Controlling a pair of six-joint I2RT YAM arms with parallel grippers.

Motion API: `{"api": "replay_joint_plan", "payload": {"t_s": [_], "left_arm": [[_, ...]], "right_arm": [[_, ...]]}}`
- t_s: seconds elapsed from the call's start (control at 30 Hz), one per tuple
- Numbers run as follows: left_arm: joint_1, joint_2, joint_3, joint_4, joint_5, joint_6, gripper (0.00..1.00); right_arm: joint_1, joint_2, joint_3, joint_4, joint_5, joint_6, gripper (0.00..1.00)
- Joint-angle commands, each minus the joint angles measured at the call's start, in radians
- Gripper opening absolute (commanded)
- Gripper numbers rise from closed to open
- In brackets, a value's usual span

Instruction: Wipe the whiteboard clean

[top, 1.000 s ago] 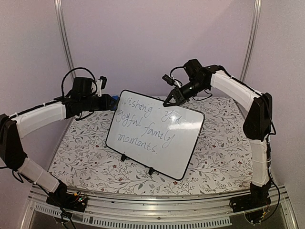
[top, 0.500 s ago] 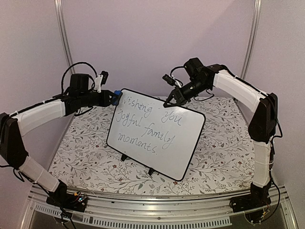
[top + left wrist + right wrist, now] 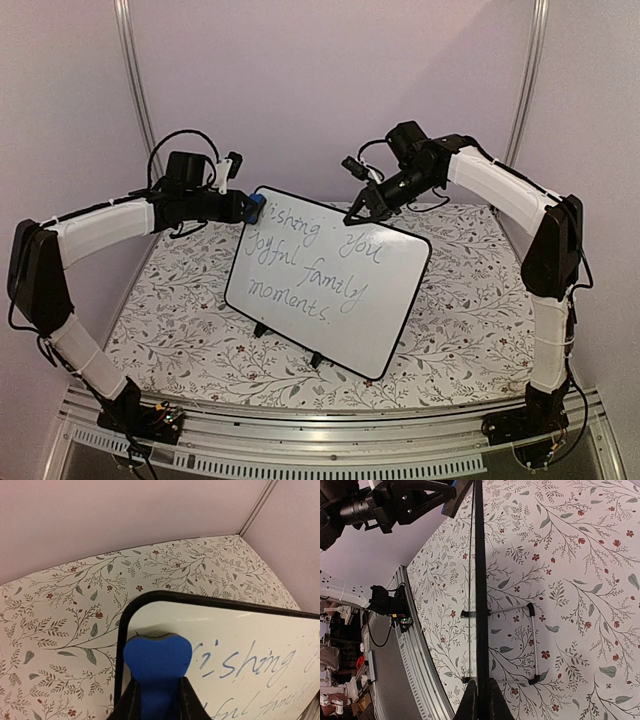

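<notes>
The whiteboard (image 3: 325, 280) stands leaning back on 2 small black feet (image 3: 317, 357) at the middle of the floral tabletop (image 3: 450, 330). It is turned slightly, with its left side nearer the back wall. Blue handwriting (image 3: 305, 265) on it reads "ishing you joyful family moments", and there is a smudged patch just before the first letters. A thin wire stand (image 3: 535, 645) props the board from behind.

At the whiteboard's top left corner, the left end effector (image 3: 250, 207) is clamped on a blue eraser (image 3: 157, 665), whose pad presses against the board face just inside the black frame. At the whiteboard's top edge, right of centre, the right end effector (image 3: 358, 212) is closed on the frame, which runs edge-on between its fingers (image 3: 470, 705) in the right wrist view.
</notes>
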Motion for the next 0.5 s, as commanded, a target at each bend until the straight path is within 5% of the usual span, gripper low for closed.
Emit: {"api": "replay_joint_plan", "payload": {"t_s": [0.0,0.47], "left_arm": [[-0.018,0.027,0.023,-0.033,-0.075,0.009,0.0],[-0.02,0.033,-0.058,-0.003,-0.046,-0.014,0.0]], "right_arm": [[0.016,-0.056,-0.007,0.004,0.005,-0.011,0.0],[0.016,-0.054,-0.01,0.002,0.012,-0.014,0.0]]}}
